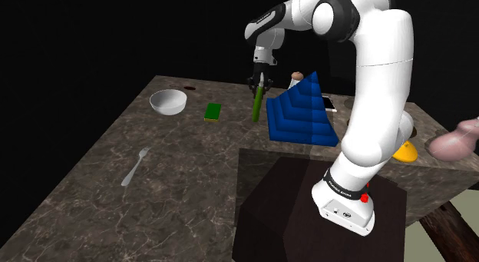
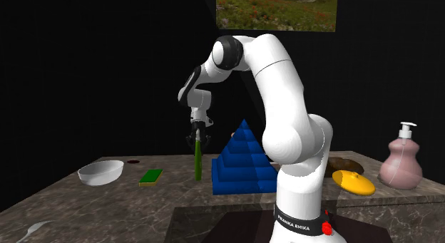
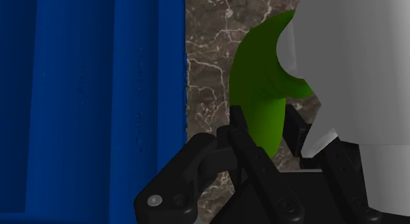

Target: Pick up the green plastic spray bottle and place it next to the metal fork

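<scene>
The tool (image 1: pixel 260 82) is seen pinched on the upper end of the bottle (image 1: pixel 257 105), a slim green one held upright just beside the blue pyramid (image 1: pixel 303 114), towards the far side of the table (image 1: pixel 192 199). In the wrist view the green neck (image 3: pixel 263 91) is clasped between the two fingers (image 3: pixel 238 121), with a white part, probably the spray head, close against it. Whether the base rests on the table or is raised a little cannot be settled from these views. The fork (image 1: pixel 133 167) lies well apart, nearer the front edge at the shoulder view's left; a bowl (image 1: pixel 168 101) and a sponge (image 1: pixel 213 111) lie towards that side.

The bottle is judged light and stiff. Its smooth wall may prove slippery, and so tall and narrow a body, held high, may be expected to swing below the grip. The neck under the head is thought a fair place to hold, since the head offers a stop against sliding. An upright carry, kept clear of the pyramid, is advised.
</scene>
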{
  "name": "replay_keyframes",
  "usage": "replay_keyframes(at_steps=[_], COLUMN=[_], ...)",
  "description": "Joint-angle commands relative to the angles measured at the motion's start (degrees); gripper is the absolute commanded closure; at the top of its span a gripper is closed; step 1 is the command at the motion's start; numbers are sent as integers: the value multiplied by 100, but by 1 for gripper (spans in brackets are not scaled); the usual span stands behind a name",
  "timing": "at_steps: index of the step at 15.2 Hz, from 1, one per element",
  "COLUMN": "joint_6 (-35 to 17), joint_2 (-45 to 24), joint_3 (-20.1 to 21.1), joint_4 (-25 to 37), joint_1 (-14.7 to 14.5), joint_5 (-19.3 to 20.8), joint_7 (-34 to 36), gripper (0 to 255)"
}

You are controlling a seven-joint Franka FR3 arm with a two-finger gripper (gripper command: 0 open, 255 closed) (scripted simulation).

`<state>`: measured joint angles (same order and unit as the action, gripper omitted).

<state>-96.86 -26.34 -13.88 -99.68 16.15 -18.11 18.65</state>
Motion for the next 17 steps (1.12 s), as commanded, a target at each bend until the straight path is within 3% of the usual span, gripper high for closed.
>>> replay_keyframes(at_steps=[1, 6, 17], joint_6=[1, 1, 661], joint_2=[-2, -1, 375], joint_3=[-1, -1, -43], joint_4=[-2, -2, 316], joint_1=[0, 0, -4], joint_5=[2, 2, 107], joint_7=[0, 0, 183], gripper=[255, 255, 255])
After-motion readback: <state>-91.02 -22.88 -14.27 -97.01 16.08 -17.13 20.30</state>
